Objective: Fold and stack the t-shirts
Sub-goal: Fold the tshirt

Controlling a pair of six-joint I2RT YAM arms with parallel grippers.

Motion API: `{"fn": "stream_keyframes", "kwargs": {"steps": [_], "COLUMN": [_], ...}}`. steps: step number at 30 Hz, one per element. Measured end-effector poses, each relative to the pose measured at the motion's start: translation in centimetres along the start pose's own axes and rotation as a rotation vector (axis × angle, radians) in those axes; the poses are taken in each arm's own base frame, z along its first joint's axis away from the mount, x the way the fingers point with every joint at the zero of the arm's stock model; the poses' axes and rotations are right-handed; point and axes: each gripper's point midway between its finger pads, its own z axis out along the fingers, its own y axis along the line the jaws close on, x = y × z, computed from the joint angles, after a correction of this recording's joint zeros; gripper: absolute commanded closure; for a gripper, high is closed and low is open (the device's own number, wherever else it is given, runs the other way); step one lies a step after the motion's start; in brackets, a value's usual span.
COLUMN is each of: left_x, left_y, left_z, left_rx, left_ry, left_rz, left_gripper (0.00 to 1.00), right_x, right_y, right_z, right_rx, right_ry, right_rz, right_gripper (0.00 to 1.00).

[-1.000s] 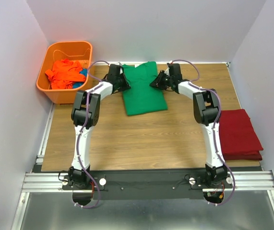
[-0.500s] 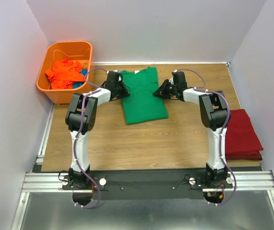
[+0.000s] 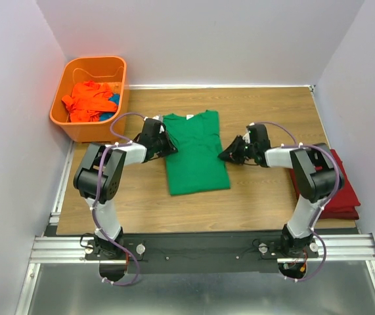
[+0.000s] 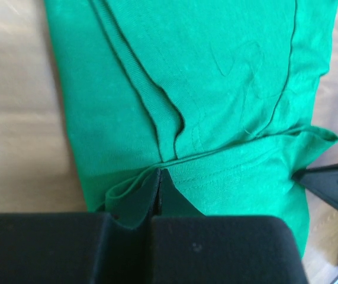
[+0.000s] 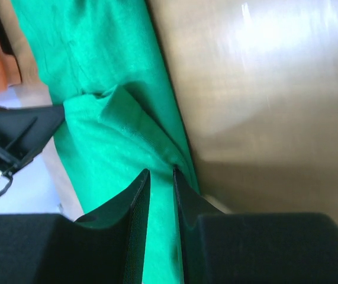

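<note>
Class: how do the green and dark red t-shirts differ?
The green t-shirt lies in the middle, long, partly folded; the dark red t-shirt is a compact folded pile at the right edge. The left hand and right hand pinch the green one; neither holds the red. Both are plain.

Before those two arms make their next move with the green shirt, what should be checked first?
1. Left pincer holds the green t-shirt: ok, cloth pinched between shut fingers.
2. Right pincer holds the opposite edge: ok, a fold sits between its fingers.
3. Shirt lying smooth: not ok, it bunches at both pincers.
4. Dark red t-shirt folded at the table's right edge, apart from the green one: ok.
5. Orange t-shirt folded: not ok, crumpled in the basket.
</note>
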Motion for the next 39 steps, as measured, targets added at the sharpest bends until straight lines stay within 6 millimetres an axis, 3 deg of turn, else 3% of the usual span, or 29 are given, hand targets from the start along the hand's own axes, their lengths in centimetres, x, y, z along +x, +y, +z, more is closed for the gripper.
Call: {"fn": "stream_keyframes", "kwargs": {"steps": [6, 8, 13, 18, 20, 26, 37, 39], "left_x": [1.5, 1.6, 1.7, 2.0, 2.0, 2.1, 2.1, 1.8], "left_y": [-0.7, -0.9, -1.1, -1.4, -1.4, -1.5, -1.5, -1.7], "left_z": [-0.4, -0.5, -0.4, -0.4, -0.4, -0.4, -0.5, -0.6], "left_rx": [0.024, 0.027, 0.030, 0.034, 0.035, 0.036, 0.038, 0.036], "left_ry": [0.007, 0.008, 0.012, 0.016, 0.017, 0.018, 0.017, 0.019], "left_rz": [0.022, 0.027, 0.036, 0.041, 0.043, 0.049, 0.064, 0.073], "left_gripper": [1.00, 1.00, 1.00, 1.00, 1.00, 1.00, 1.00, 0.93], "right_x": [3.7, 4.0, 2.6, 0.3, -0.2, 0.2, -1.4, -2.0], "right_y": [-0.5, 0.0, 2.2, 3.6, 3.3, -0.1, -1.1, -1.3], "right_z": [-2.4, -2.9, -3.6, -3.0, -2.4, -0.4, -1.0, -1.3], "right_rx": [-0.014, -0.023, -0.064, -0.077, -0.062, 0.039, 0.068, 0.083], "right_ry": [0.024, 0.020, -0.032, -0.088, -0.097, -0.084, -0.125, -0.135], "right_rz": [0.005, -0.007, -0.060, -0.104, -0.107, -0.080, -0.072, -0.079], "right_gripper": [0.71, 0.71, 0.70, 0.71, 0.71, 0.71, 0.70, 0.70]}}
